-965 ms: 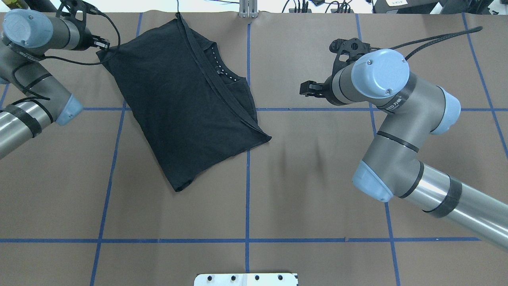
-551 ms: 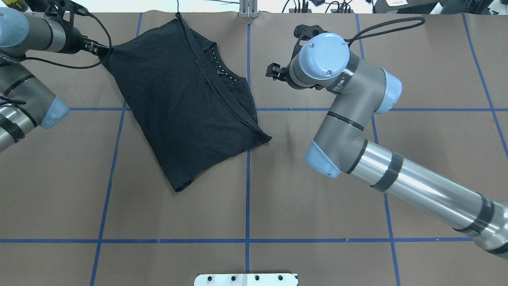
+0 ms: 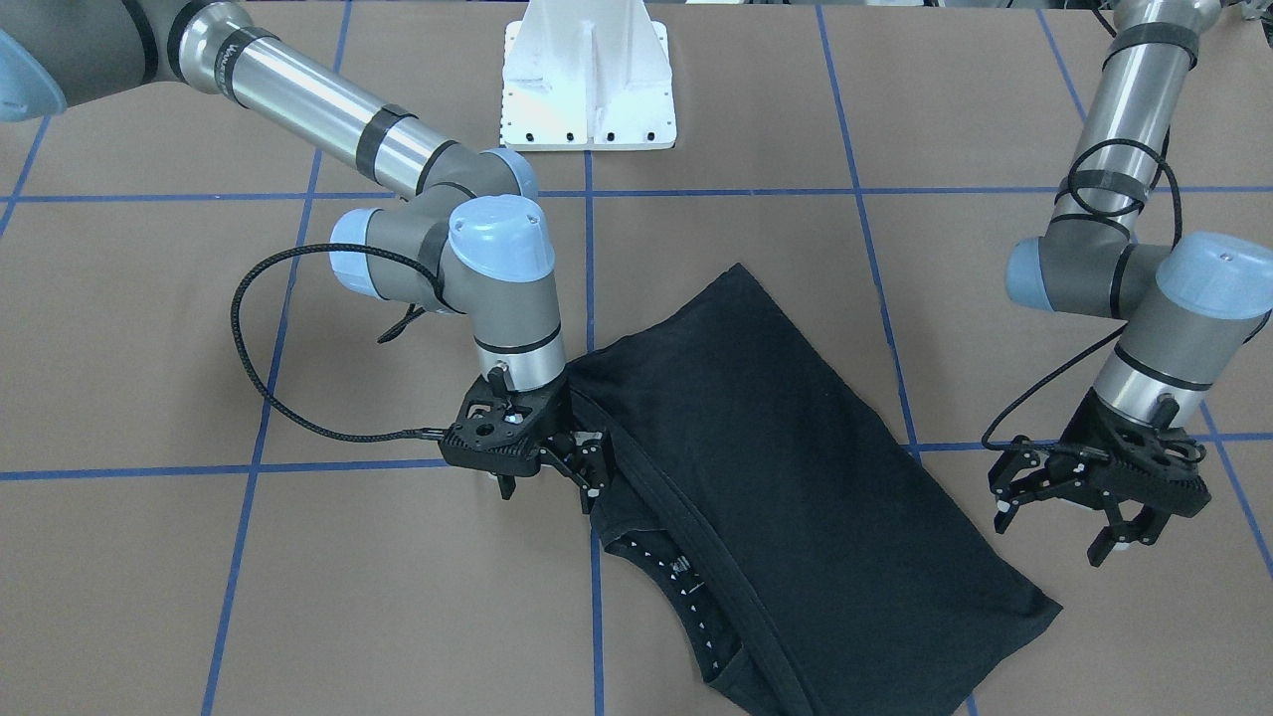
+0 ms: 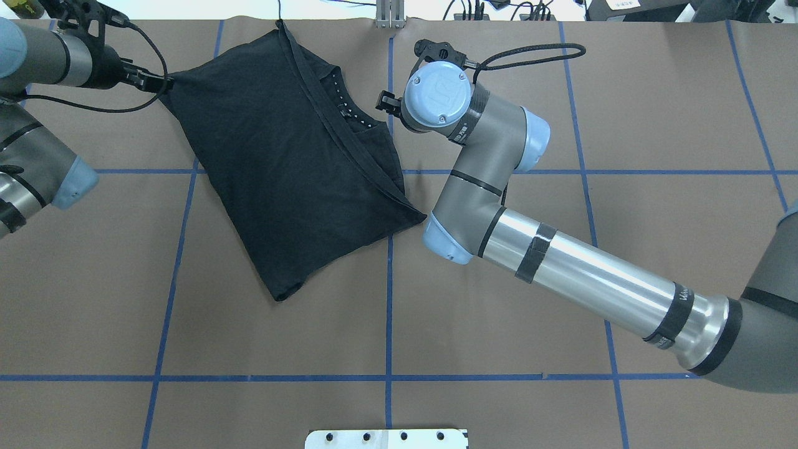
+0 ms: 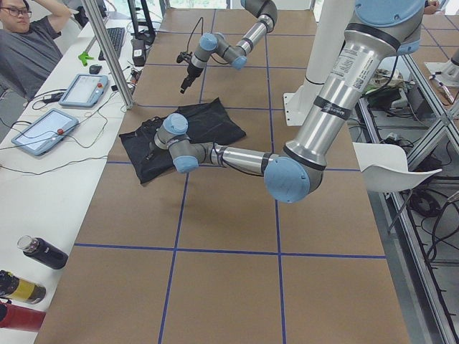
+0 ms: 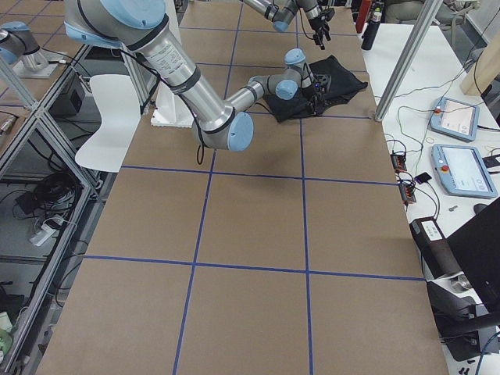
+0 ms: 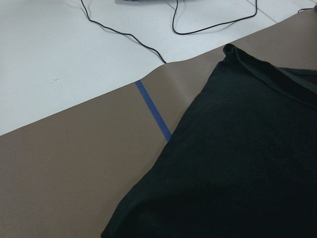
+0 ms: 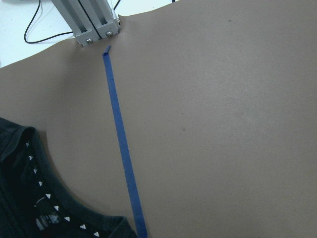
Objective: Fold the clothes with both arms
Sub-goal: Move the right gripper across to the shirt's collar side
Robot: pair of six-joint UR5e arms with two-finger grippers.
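Right gripper (image 3: 549, 484): jaws spread, low at the T-shirt's (image 3: 786, 477) collar edge, one finger over the fabric.
Left gripper (image 3: 1062, 525): jaws spread, just beside the shirt's corner.
T-shirt: black, folded, lying askew on the brown table (image 4: 280, 349); small white triangles line its collar.
Hard to see: overhead, the right gripper hides under its wrist; the front view crops the collar end.
Around: blue tape (image 4: 388, 324) grid, white pedestal (image 3: 589, 80), seated person (image 5: 29, 43).

We find the black cotton T-shirt (image 4: 280, 174) flat on the brown paper-covered table (image 4: 249, 343). Our left black two-finger gripper (image 4: 156, 79) is at its far left corner. Our right black two-finger gripper (image 3: 547, 487) is at its right edge, beside the collar.
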